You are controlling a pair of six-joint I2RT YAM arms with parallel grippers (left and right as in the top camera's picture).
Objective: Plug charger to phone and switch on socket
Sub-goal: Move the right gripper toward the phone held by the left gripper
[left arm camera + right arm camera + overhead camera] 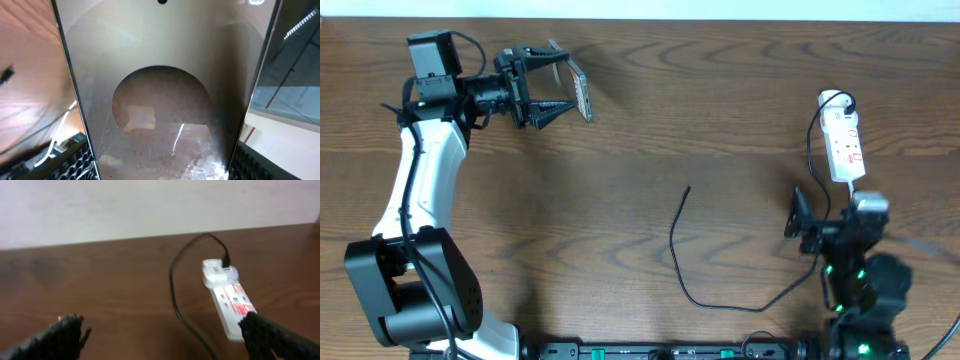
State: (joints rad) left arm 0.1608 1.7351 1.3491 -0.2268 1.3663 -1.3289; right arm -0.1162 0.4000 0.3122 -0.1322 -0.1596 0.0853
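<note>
My left gripper (560, 88) is shut on the phone (580, 92), holding it on edge above the table's far left. In the left wrist view the phone (165, 90) fills the space between both fingers (70, 162), its dark circle in the middle. The charger (672, 245) lies as a thin black cable on the table's middle, its free tip (688, 189) pointing away. The white socket (844, 145) lies at the far right with red marks. My right gripper (835, 208) stands open just short of the socket (230, 300), holding nothing; the cable (175, 295) runs between its fingers (272, 337).
The wooden table (720, 90) ends at a pale wall behind the socket. The cable curves back toward the right arm's base (860, 290). A black plug (226, 260) sits in the socket's far end.
</note>
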